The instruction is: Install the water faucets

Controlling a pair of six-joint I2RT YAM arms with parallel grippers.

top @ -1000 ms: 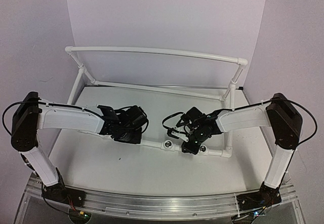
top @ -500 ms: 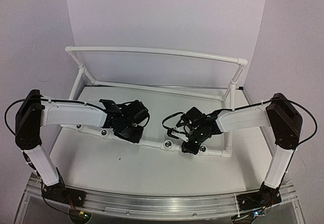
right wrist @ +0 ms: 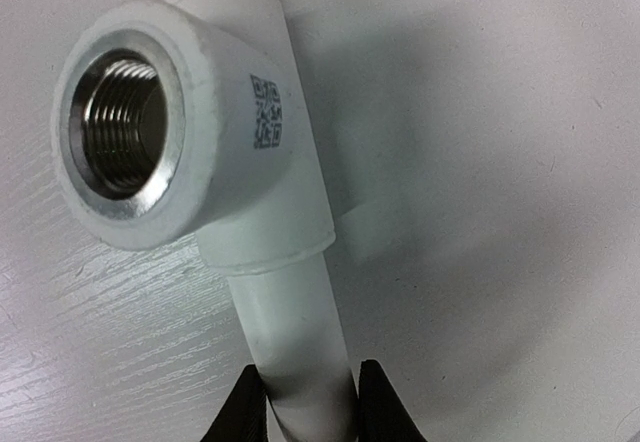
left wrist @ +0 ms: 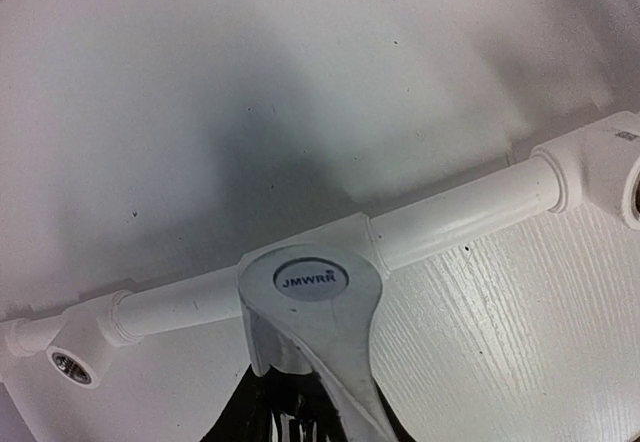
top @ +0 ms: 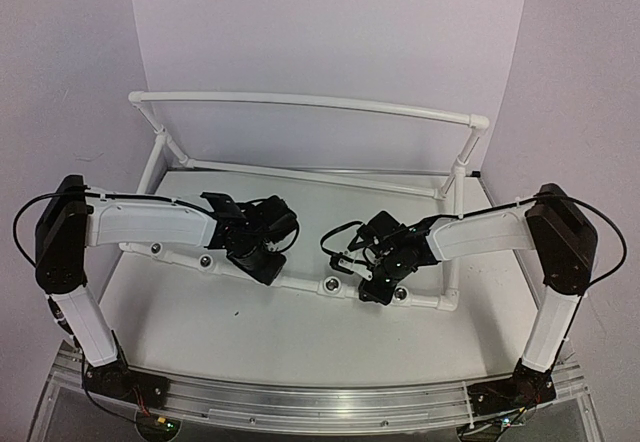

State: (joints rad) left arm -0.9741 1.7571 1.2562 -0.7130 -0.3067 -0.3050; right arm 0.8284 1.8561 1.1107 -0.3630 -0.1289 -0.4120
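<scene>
In the left wrist view a chrome water faucet (left wrist: pixel 312 307) with a round "JMWRR" cap stands against a tee of the white pipe (left wrist: pixel 460 212). My left gripper (left wrist: pixel 310 402) is shut on it from below, its dark fingers mostly hidden behind the metal. From above, the left gripper (top: pixel 262 250) sits over the front pipe and covers the faucet. My right gripper (right wrist: pixel 305 402) is shut on the white pipe (right wrist: pixel 290 332), one finger on each side, just below a tee with a threaded metal socket (right wrist: pixel 125 137). It shows in the top view as the right gripper (top: pixel 375 284) on the front run.
The white pipe frame (top: pixel 300 102) rings the table, with a raised rear rail and posts at both sides. Open sockets show along the front pipe (top: pixel 330 284), (top: pixel 205 260), (top: pixel 157 250). Another socket (left wrist: pixel 72 364) lies left of the faucet. Both arms reach in from the sides.
The left arm has shifted right and its wrist has turned over the front pipe, uncovering two sockets on its left. The right arm has stayed still.
</scene>
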